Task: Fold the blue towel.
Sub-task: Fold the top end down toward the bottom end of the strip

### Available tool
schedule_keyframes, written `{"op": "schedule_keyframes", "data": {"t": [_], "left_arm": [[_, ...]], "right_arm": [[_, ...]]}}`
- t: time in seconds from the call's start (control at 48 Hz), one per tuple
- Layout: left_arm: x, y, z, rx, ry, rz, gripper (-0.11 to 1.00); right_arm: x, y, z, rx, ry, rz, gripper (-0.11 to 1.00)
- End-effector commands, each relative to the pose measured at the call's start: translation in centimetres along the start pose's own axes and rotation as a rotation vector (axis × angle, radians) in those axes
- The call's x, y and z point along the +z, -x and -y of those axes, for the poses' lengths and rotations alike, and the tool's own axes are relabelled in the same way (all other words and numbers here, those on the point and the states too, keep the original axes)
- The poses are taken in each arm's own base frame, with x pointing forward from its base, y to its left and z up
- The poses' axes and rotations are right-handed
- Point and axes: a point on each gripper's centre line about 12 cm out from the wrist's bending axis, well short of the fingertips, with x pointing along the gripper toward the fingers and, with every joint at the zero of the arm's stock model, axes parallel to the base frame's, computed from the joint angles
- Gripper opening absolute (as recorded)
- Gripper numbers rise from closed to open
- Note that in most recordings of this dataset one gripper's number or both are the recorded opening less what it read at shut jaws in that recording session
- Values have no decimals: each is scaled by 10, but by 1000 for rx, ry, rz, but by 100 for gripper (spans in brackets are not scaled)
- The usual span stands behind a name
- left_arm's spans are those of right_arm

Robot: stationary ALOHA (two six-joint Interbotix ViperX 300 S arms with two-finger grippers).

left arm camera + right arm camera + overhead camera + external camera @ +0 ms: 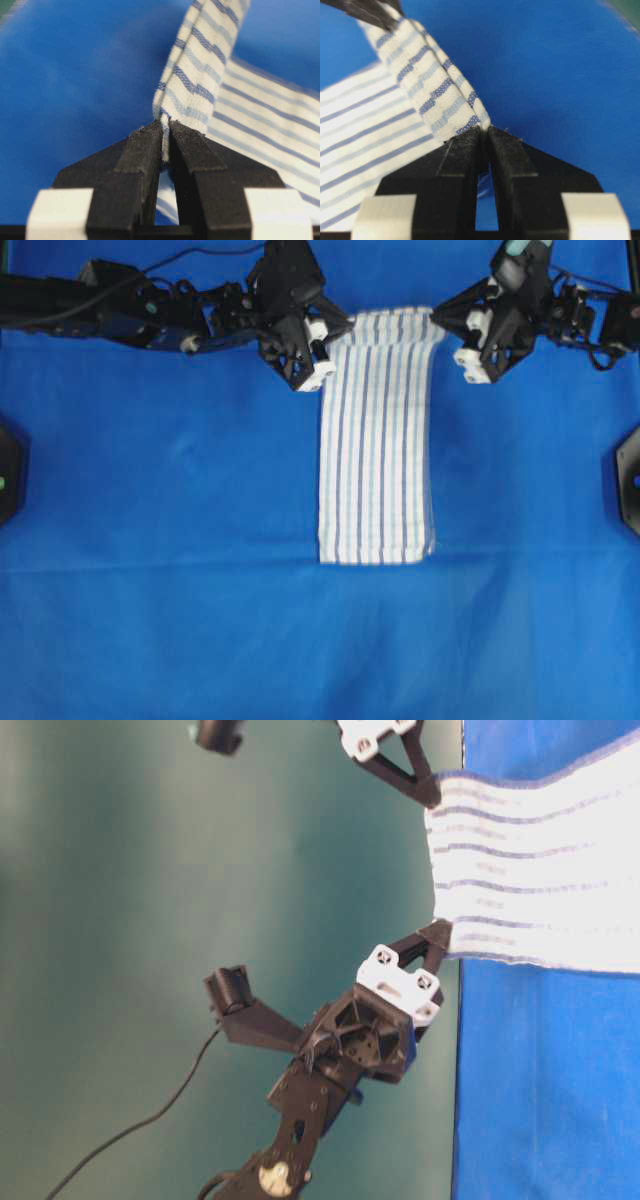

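Towel: the blue-striped white towel [377,440] lies as a long narrow strip down the middle of the blue bench cover [160,570]; its 12 o'clock end is lifted off the bench, its 6 o'clock end rests flat.
Left hand: the left hand [335,332] is clamped on the towel's corner at about 11 o'clock of the strip; the wrist view shows the cloth pinched between its black fingertips [145,150].
Right hand: the right hand [440,318] is clamped on the opposite corner at about 1 o'clock, the folded edge squeezed between its fingertips [507,150].
Held edge: it runs between the two hands, fairly taut, with a slight sag.
Step in hand: judged to be carrying the raised end toward 6 o'clock to halve the strip.
Doing it well: both hands should travel together at equal height, keeping the edge taut and square, so its corners land on the 6 o'clock corners.
Risk: uneven pace would skew the fold or drag the resting end.
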Motion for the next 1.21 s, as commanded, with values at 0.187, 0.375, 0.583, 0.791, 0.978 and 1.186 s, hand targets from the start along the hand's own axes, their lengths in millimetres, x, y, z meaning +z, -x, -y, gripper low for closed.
{"op": "schedule_keyframes", "data": {"t": [0.187,0.375,0.583,0.791,0.978,1.186], "left_arm": [[-2,34,58,-117,-68,17,3],[-9,52,92,-192,-94,9,3],[-21,60,122,-255,-133,-32,3],[-30,67,149,-313,-171,-54,3],[-36,70,161,-339,-188,-63,3],[-49,59,166,-343,-190,-82,3]], "right_arm": [[-11,38,-59,149,77,-1,9],[-27,49,-90,237,109,-54,9],[-37,54,-114,306,128,-96,9],[-46,53,-131,348,147,-138,9],[-53,48,-144,372,165,-178,9],[-60,41,-153,380,170,-216,9]]}}
